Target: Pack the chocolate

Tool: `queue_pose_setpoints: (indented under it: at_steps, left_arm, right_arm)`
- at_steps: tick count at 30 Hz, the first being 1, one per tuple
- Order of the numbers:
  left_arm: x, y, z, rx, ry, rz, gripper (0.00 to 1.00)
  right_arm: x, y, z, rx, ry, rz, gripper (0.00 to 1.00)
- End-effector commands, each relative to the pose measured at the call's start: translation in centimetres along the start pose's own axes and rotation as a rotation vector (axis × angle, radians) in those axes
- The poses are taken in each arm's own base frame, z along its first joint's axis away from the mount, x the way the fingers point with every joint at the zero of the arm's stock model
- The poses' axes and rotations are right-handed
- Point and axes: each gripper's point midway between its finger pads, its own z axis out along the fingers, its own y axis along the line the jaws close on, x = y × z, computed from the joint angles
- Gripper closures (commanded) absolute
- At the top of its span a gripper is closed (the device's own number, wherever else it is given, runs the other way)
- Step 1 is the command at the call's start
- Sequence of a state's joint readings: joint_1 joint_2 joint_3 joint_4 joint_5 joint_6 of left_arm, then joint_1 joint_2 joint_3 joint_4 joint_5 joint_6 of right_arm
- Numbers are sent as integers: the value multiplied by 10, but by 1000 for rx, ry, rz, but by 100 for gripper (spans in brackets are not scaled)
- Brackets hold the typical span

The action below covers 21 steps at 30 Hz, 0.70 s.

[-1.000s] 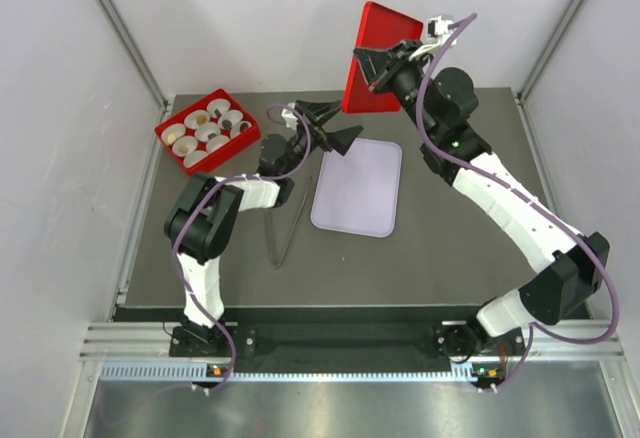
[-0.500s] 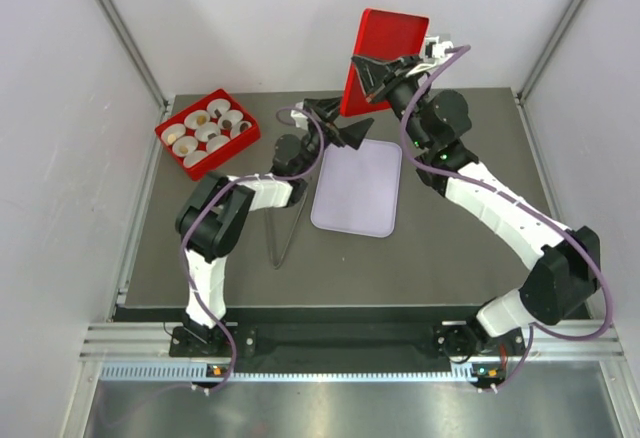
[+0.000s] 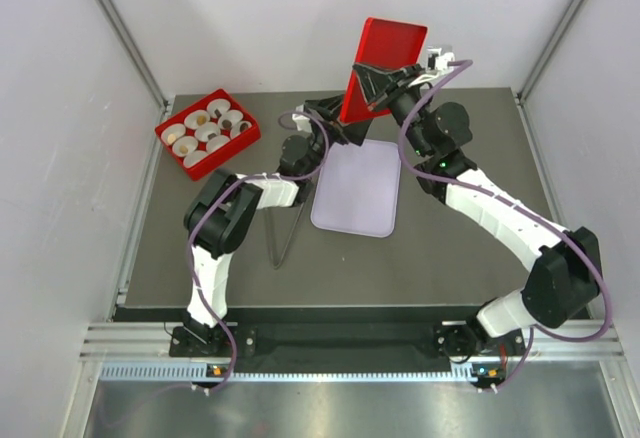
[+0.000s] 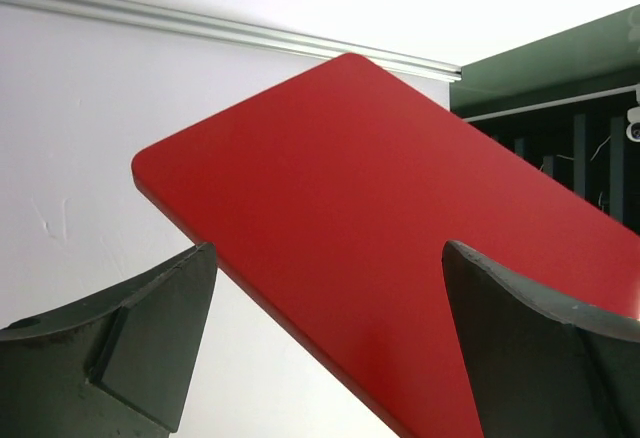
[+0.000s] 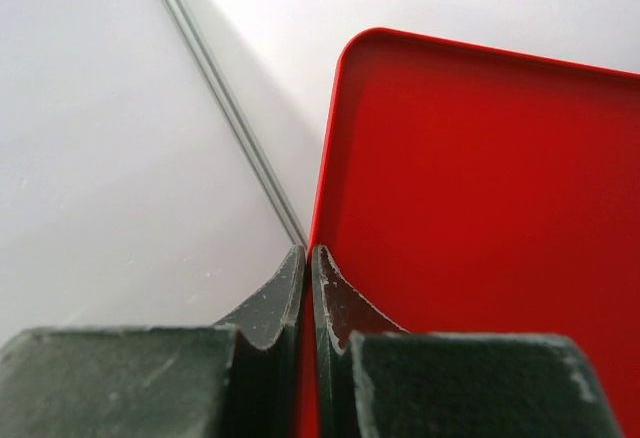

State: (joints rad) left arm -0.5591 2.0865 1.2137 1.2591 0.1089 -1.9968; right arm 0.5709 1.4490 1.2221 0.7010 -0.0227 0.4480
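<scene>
The right gripper (image 5: pixel 308 258) pinches tight on the rim of the red lid (image 3: pixel 388 53) and holds it tilted up above the far middle of the surface (image 3: pixel 450 248). The left gripper (image 3: pixel 336 124) stands wide just below the lid's lower edge, gripping nothing. The chocolate (image 3: pixel 203 116), seemingly brown bits in white paper cups (image 3: pixel 185 133), sits in the red box (image 3: pixel 232 156), well off to the far left.

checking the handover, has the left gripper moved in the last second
Yes. In the top view the left gripper has shifted right, nearer the far left corner of the lavender tray, its open jaws at the red lid the right gripper pinches.
</scene>
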Motion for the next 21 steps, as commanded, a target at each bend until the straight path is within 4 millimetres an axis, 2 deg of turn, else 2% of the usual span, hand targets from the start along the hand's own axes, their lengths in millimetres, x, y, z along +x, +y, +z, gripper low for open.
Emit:
queue_pose_setpoints:
  at_steps: [1,3,6,9,12,14,15,17,18,19,21]
  left_arm:
    - [30,-103,-13,256,189,-536,1]
    - [36,-107,-11,264,200,-546,1]
    - [39,-103,-15,252,187,-565,1]
    - [36,-87,-23,199,162,-533,1]
    - [23,-70,-33,171,155,-477,1]
    - [20,-69,-40,184,169,-420,1]
    - [16,-73,-41,181,175,-387,1]
    - [14,-65,-42,121,185,-284,1]
    - [16,-69,-42,114,199,-238,1]
    - [18,-58,-42,65,211,-148,1]
    - [20,-57,-42,44,219,-39,2]
  right_arm:
    - [-64,35,-6,-119,-174,5,100]
    - [-60,32,-7,-116,-175,15,100]
    - [-57,31,-5,-124,-183,13,100]
    - [-59,32,-4,-152,-195,1,100]
    - [-64,27,-4,-146,-170,7,100]
    - [-65,21,-7,-129,-154,6,100]
    - [-74,20,-10,-121,-161,-3,100]
    - [-76,11,-13,-90,-154,-13,100]
    - [-81,8,-16,-70,-167,-17,100]
    - [-85,5,-17,-53,-174,-16,100]
    - [-89,-7,-18,16,-181,-8,100]
